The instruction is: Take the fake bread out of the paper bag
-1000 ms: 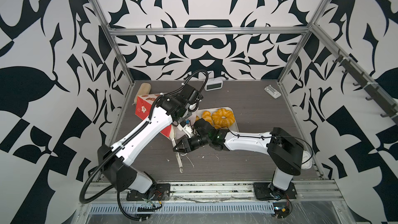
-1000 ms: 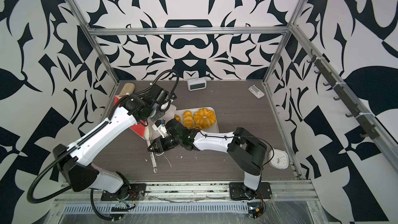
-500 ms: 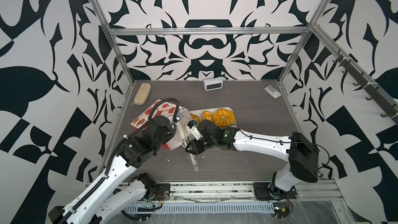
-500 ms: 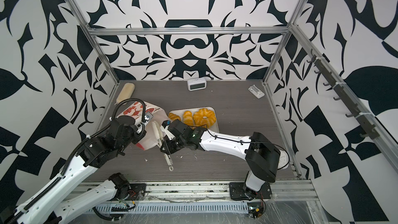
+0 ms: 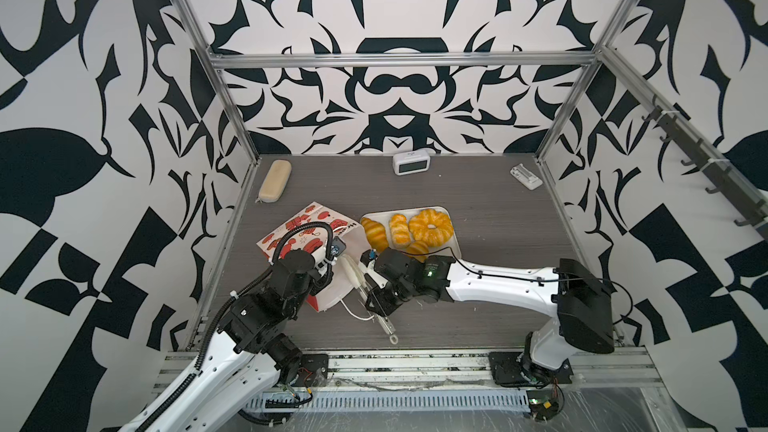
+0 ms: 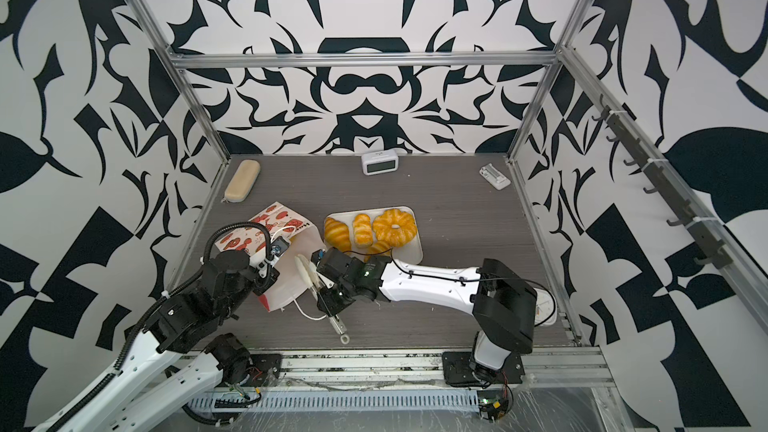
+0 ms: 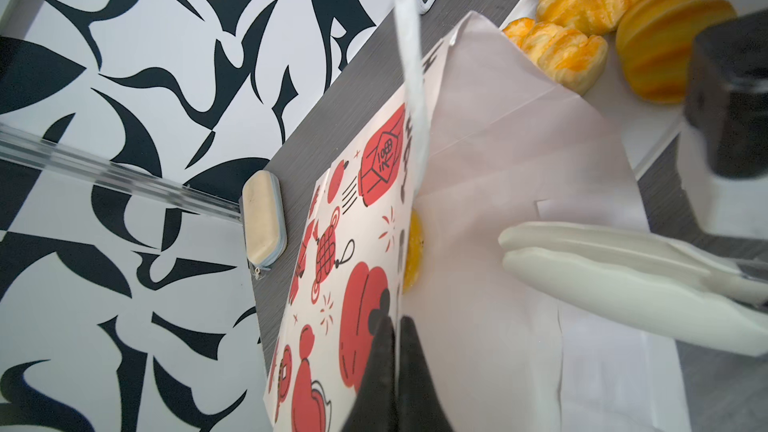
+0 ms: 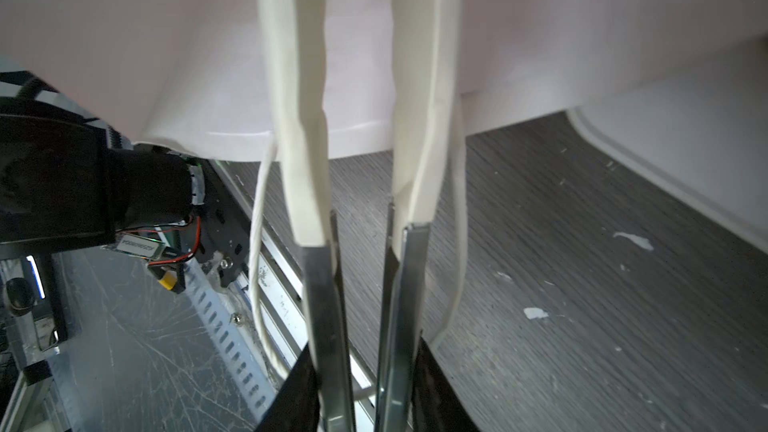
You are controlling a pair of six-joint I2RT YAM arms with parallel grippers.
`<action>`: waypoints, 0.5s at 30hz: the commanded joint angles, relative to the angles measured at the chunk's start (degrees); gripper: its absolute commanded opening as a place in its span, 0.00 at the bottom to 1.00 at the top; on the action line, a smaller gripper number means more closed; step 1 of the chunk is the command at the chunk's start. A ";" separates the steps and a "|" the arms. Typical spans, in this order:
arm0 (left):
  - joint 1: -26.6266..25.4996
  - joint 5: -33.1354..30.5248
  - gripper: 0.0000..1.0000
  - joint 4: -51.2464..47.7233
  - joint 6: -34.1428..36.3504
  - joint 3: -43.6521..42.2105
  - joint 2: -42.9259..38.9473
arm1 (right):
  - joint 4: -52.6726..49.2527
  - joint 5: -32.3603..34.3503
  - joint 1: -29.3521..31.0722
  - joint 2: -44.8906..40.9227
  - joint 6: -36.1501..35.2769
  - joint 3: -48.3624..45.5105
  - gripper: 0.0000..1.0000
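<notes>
- One piece of fake bread (image 7: 413,251) sits deep inside the paper bag (image 7: 511,168), wedged between the printed wall and the white lining. It lies beyond the left jaws and apart from the tongs' tips.
- The left jaws are pressed together on the bag's rim, pinching the paper.
- The right jaws are clamped on the metal arms of the tongs (image 8: 320,292). Their white tips stand narrowly parted over the lining, gripping nothing.
- In both top views the bag lies on its side on the desk (image 5: 498,284), mouth toward 5 o'clock.
- The white tray (image 5: 455,249), at 2 o'clock from the bag, holds a large ring (image 5: 430,225) and three smaller rolls (image 5: 374,233).
</notes>
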 commanded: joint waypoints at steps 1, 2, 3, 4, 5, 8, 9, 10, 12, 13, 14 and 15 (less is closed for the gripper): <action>-0.18 1.42 0.00 2.52 -0.14 -0.16 -0.14 | -3.58 1.78 -0.32 0.64 -2.74 5.60 0.35; -0.18 1.60 0.00 2.63 -0.19 -0.07 -0.06 | -4.47 0.81 -0.61 1.29 -2.89 6.66 0.35; -0.18 1.83 0.00 2.85 -0.05 -0.14 0.11 | -4.70 -1.20 -1.10 2.04 -2.90 7.44 0.35; -0.18 1.99 0.00 2.98 0.17 -0.25 0.29 | -4.72 -3.34 -1.76 2.56 -2.77 8.06 0.35; -0.18 1.98 0.00 3.05 0.29 -0.34 0.34 | -4.68 -4.91 -2.22 3.06 -2.56 8.50 0.36; -0.18 1.84 0.00 3.34 0.41 -0.76 0.65 | -4.48 -9.72 -3.99 4.04 -1.49 9.22 0.36; -0.18 1.65 0.00 3.74 0.42 -1.04 0.59 | -4.39 -11.25 -4.82 4.32 -0.92 9.21 0.36; -0.18 1.45 0.00 4.16 0.43 -1.33 0.51 | -4.22 -12.58 -5.60 4.37 -0.23 9.05 0.36; -0.18 1.16 0.00 4.77 0.63 -2.04 0.32 | -3.19 -15.74 -7.24 4.13 1.37 8.31 0.36; -0.18 0.93 0.00 4.91 0.89 -2.41 0.31 | -2.32 -17.85 -8.11 3.94 2.36 7.79 0.36; -0.18 0.93 0.00 4.92 1.08 -2.70 0.38 | -1.61 -19.41 -8.77 3.84 3.15 7.39 0.36; -0.18 0.77 0.00 4.91 1.15 -2.94 0.42 | -1.25 -20.90 -9.56 3.87 3.89 7.19 0.36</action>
